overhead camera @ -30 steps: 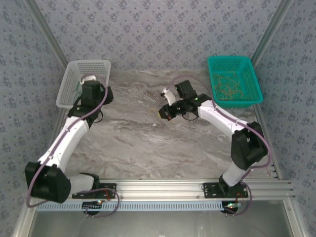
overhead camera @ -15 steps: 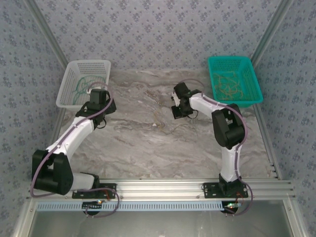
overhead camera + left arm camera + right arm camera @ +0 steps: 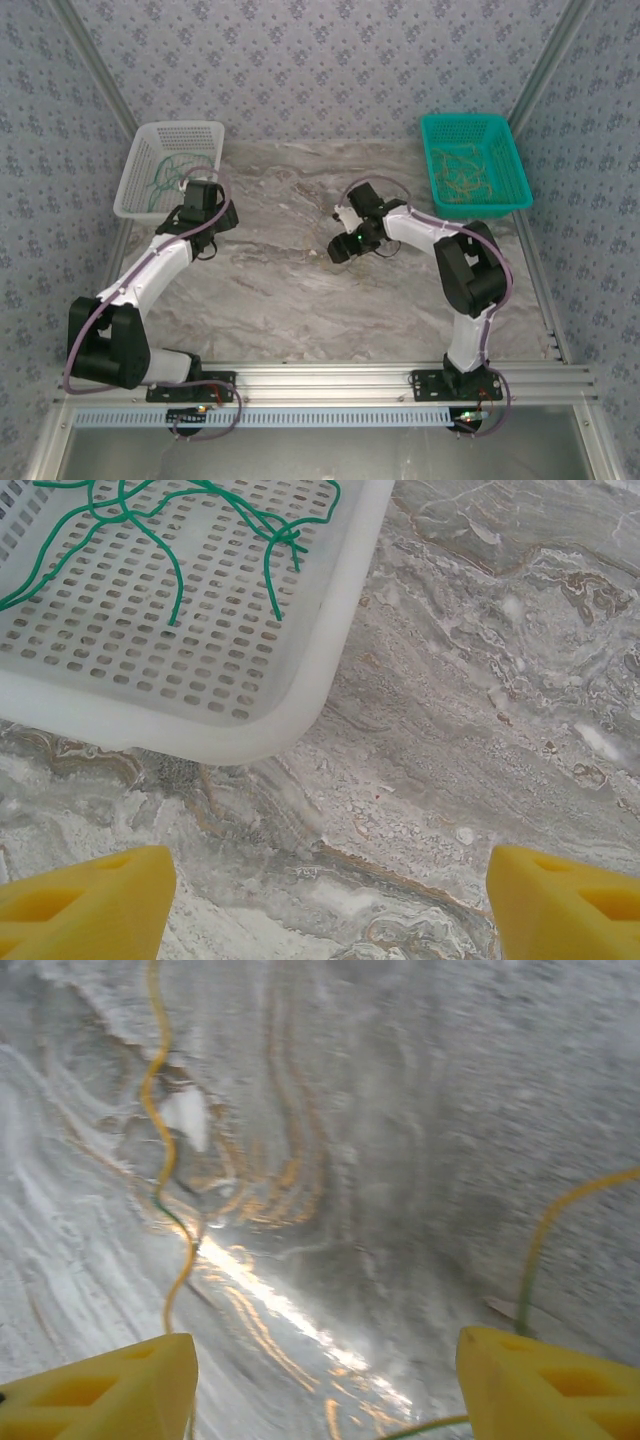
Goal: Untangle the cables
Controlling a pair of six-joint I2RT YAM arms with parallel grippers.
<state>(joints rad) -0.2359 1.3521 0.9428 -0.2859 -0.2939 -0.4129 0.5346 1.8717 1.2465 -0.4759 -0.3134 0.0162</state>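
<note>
Right gripper [image 3: 325,1380]: jaws wide, empty. The thin yellow wire cable [image 3: 160,1160] lies on the grey marbled tabletop [image 3: 420,1110] just ahead of one fingertip. Its long axis runs away from the jaws, so this arm is judged nearer.

Left gripper [image 3: 325,900]: jaws wide, empty. The thin green cables [image 3: 270,580] lie farther ahead, inside the white perforated plastic basket [image 3: 300,680].

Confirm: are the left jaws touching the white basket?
Apart. Left wrist view: bare marble table shows between the left gripper's yellow fingertips and the white basket rim.

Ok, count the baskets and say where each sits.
2. White basket at far left, holding green cables; teal basket at far right, holding yellowish cables.
</note>
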